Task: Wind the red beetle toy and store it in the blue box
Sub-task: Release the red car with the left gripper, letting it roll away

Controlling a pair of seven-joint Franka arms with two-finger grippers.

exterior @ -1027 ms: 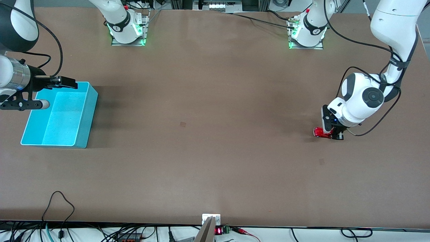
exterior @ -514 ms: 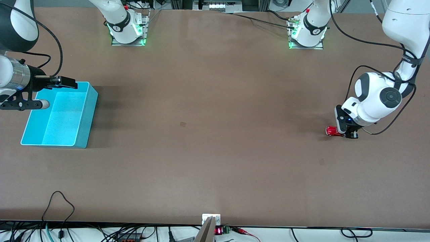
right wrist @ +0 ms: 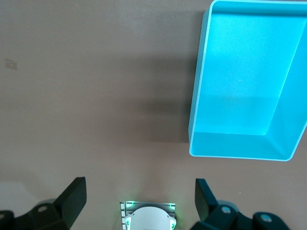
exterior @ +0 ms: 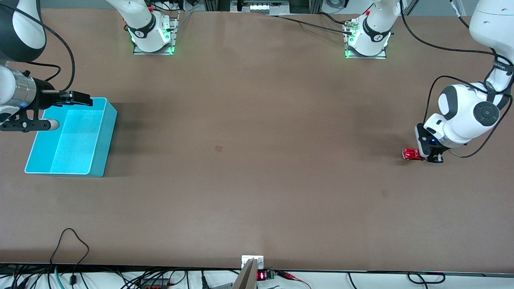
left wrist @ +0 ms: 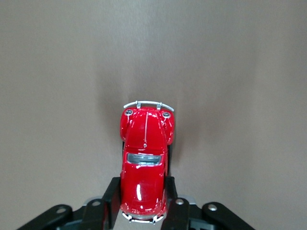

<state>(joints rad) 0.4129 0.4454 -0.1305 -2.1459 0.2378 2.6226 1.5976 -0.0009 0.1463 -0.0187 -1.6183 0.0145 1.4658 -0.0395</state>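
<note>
The red beetle toy sits on the table at the left arm's end, its wheels on the surface. My left gripper is shut on the toy's rear half. In the left wrist view the toy points away from the camera, its rear clamped between the two black fingers. The blue box stands open and empty at the right arm's end of the table. My right gripper is open, held pointing down over the box's edge nearest the robots' bases. In the right wrist view the box lies empty.
The brown table stretches wide between toy and box. Two arm bases with green lights stand along the table's edge by the robots. Cables hang along the edge nearest the front camera.
My left gripper has dragged the red beetle toy along the table toward the left arm's end, away from the box. The right arm has not moved.
</note>
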